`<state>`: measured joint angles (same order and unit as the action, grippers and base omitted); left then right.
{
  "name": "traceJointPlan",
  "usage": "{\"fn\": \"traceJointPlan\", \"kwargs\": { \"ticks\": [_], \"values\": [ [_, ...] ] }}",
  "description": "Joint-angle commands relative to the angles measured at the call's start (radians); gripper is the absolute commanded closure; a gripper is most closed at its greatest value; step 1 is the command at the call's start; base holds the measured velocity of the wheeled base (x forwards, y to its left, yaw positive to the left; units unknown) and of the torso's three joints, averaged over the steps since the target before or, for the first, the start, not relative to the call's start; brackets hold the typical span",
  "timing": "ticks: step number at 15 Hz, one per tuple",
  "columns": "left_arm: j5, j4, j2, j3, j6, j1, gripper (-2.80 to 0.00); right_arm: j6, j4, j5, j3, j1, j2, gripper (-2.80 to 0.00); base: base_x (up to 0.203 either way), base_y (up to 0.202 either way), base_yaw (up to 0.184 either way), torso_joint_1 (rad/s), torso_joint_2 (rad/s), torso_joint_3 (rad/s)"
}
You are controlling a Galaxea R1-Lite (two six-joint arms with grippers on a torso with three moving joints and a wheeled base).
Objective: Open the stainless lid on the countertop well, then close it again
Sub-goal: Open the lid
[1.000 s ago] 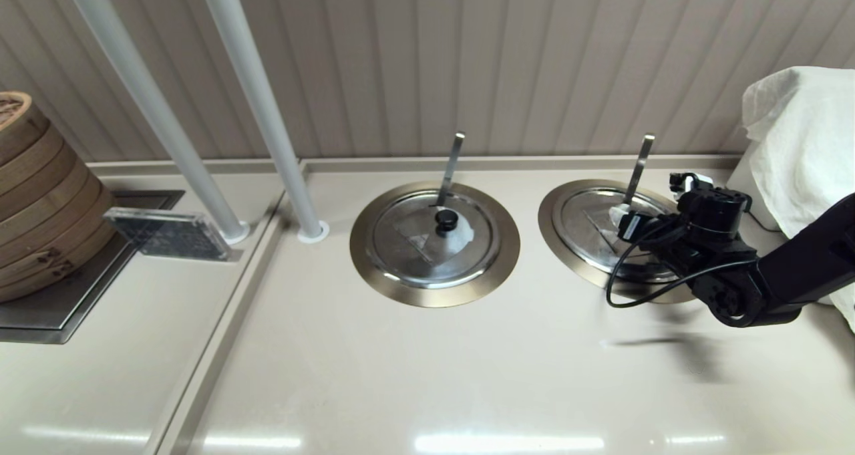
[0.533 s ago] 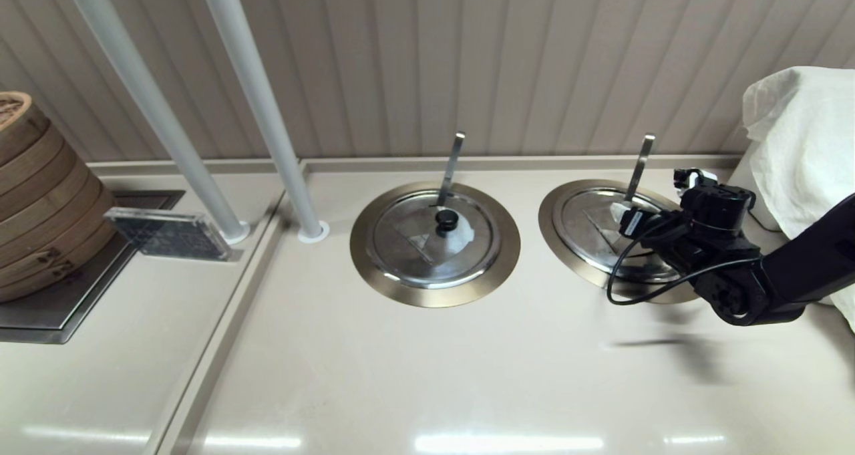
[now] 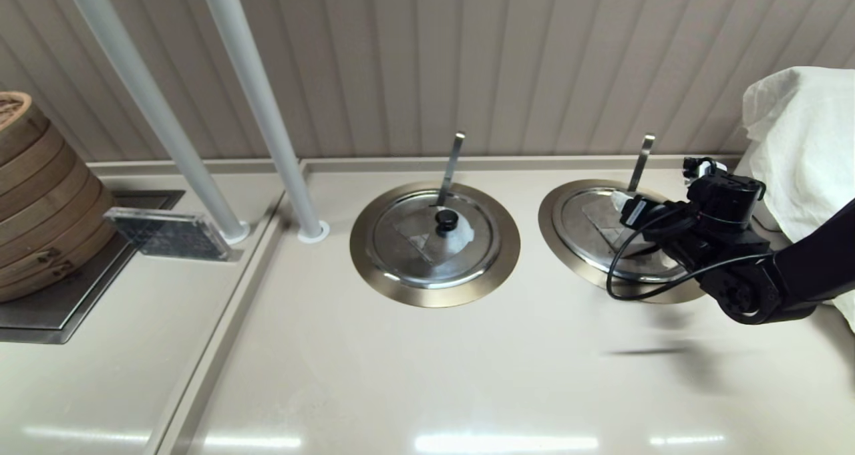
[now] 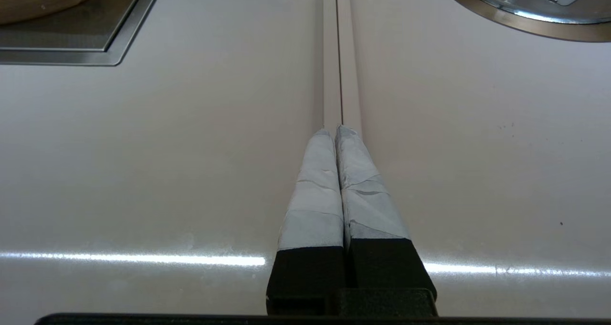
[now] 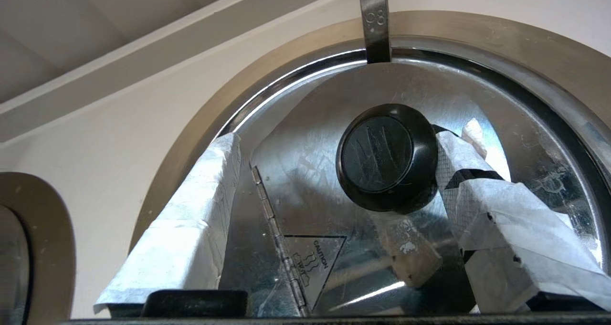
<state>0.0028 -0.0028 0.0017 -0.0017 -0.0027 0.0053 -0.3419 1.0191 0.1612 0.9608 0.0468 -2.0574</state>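
The right tool (image 5: pixel 334 172) is hovering over the lid (image 5: pixel 334 248) seated in the well (image 3: pixel 568 241), fingers (image 5: pixel 482 196) spread either side of the knob (image 5: pixel 386 157). One finger is sitting closer to the knob than the other, so closing could nudge it aside or slip off. The left tool (image 4: pixel 336 131), fingers pressed together, is idling over the desk (image 4: pixel 143 148), well clear of the lid.

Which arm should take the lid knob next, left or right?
Right. The right gripper hangs open over the stainless lid, its fingers either side of the black knob. The left gripper is shut, parked over bare counter, away from that well.
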Motion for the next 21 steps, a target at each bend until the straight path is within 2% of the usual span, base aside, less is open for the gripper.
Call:
{"fn": "traceJointPlan", "kwargs": {
  "ticks": [1,9,21],
  "values": [
    [0.000,0.000,0.000,0.000,0.000,0.001,0.00,-0.004,0.006,0.001,-0.020,0.016,0.034,-2.80,0.000,0.000,0.000,0.000,0.00,0.000],
    [0.000,0.000,0.000,0.000,0.000,0.001,0.00,-0.038,0.006,0.004,-0.068,0.053,0.113,-2.80,0.000,0.000,0.000,0.000,0.00,0.000],
    [0.000,0.000,0.000,0.000,0.000,0.001,0.00,-0.041,0.010,0.003,-0.189,0.137,0.199,-2.80,0.000,0.000,0.000,0.000,0.00,0.000]
  ]
}}
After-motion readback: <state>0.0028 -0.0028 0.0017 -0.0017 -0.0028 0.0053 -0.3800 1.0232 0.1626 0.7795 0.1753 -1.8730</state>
